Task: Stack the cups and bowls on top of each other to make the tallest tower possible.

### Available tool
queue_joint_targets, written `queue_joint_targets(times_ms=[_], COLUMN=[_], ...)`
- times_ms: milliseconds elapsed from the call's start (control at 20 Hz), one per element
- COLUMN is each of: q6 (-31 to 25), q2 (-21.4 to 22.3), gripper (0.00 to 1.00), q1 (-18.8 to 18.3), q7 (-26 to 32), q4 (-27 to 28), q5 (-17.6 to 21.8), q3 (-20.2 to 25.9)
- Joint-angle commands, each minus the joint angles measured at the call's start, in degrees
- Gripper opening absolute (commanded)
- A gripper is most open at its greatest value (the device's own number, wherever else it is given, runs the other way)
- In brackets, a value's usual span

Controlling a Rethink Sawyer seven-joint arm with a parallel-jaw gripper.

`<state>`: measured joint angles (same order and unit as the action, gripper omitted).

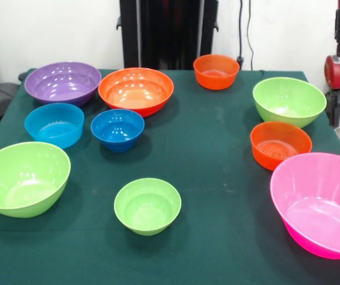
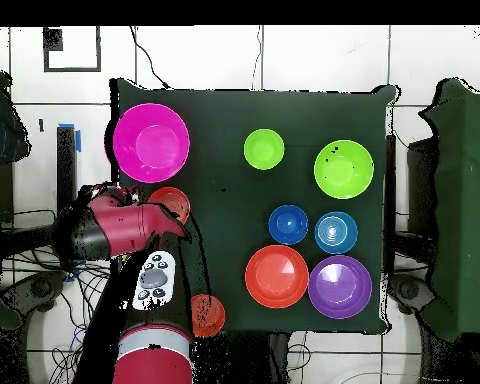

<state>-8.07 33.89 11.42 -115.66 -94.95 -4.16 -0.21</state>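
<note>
You cannot tell how far open your gripper is, but it does not have hold of anything. The red arm [image 2: 124,228] shows, folded over one edge of the worktop [image 1: 217,154], so the places below are given from the arm.

All ten bowls sit upright and separate on the green cloth, none inside another.

- **Closest to the arm:**
  - The mid-size lime bowl [image 1: 289,101] is at the arm's edge of the worktop, and the overhead view hides it under the arm.
  - The ribbed orange bowl [image 1: 280,144] is just beside it, partly covered by the arm from above.
  - The big pink bowl [image 1: 320,203] is next along that edge.
  - The small orange bowl [image 1: 216,71] stands alone at the back edge, nearer its middle than the corner.
- **Middle of the worktop:** the small lime bowl [image 1: 147,205] stands apart from the rest.
- **Far from the arm:**
  - The wide orange bowl [image 1: 136,90] and the purple bowl [image 1: 63,82] are side by side, almost touching.
  - The dark blue footed bowl [image 1: 117,129] and the light blue bowl [image 1: 54,124] stand close to those two.
  - The large lime bowl [image 1: 23,178] is near the far corner.
</note>
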Motion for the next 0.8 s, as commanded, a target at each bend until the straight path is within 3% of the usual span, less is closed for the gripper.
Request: queue_joint_targets(times_ms=[50,500,800], q6=[3.22,5.6,9.0], q2=[-3.95,-10.92,-12.47], gripper=[1.0,1.0,1.0], q1=[1.73,8.81,8.84], q7=[-10.0,-12.48,-12.11], q4=[-3.61,-0.61,-1.64], q5=[-0.2,-4.0,-4.33], q3=[0.96,-4.56,-3.91])
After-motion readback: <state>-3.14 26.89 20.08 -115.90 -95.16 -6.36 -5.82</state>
